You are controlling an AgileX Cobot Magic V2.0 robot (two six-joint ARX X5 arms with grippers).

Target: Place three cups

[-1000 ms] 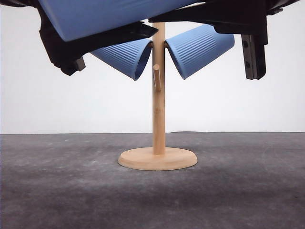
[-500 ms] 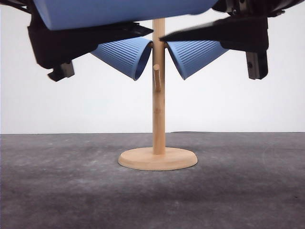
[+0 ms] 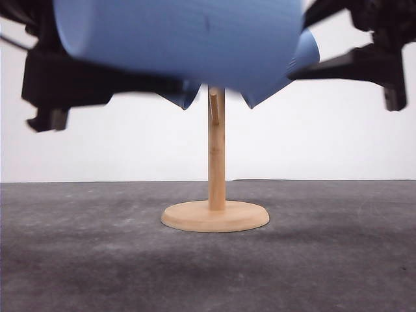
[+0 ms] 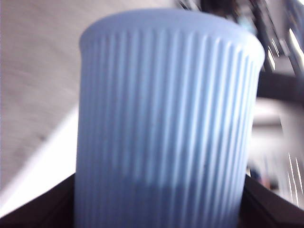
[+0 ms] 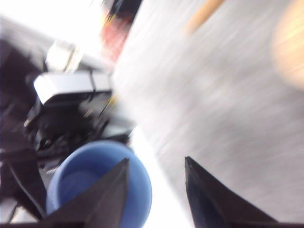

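Item 1: third cup [image 3: 175,42], light-blue, ribbed. Lying sideways across the top of the front view, very close to the lens, blurred. Pinched by the left end effector [image 3: 65,84], whose dark fingers sit under and beside it at upper left. In the left wrist view the cup [image 4: 166,128] stands between two dark fingers at the lower corners, walls pressed on both sides.

Items 2–3: two hung cups, on the wooden stand, mostly hidden behind item 1. Only the mouth edge of the left one [image 3: 185,99] and part of the right one [image 3: 302,55] peek out, upper centre.

Item 4: wooden stand [image 3: 216,162], upright post w/ round base on the dark surface [image 3: 78,260], centre frame. One free peg [image 3: 213,107] pointing forward, just below the carried cup.

Item 5: right end effector [image 3: 364,62], upper right, fingers spread, holding nothing; right wrist view shows an open gap between its fingers [image 5: 209,204], w/ a cup mouth [image 5: 80,185] behind them at lower left.

Risks (judged): carried cup could knock the hung pair off their pegs; mouth may miss the free peg; a bump to the post could tip the stand; the arms are close enough to clash.
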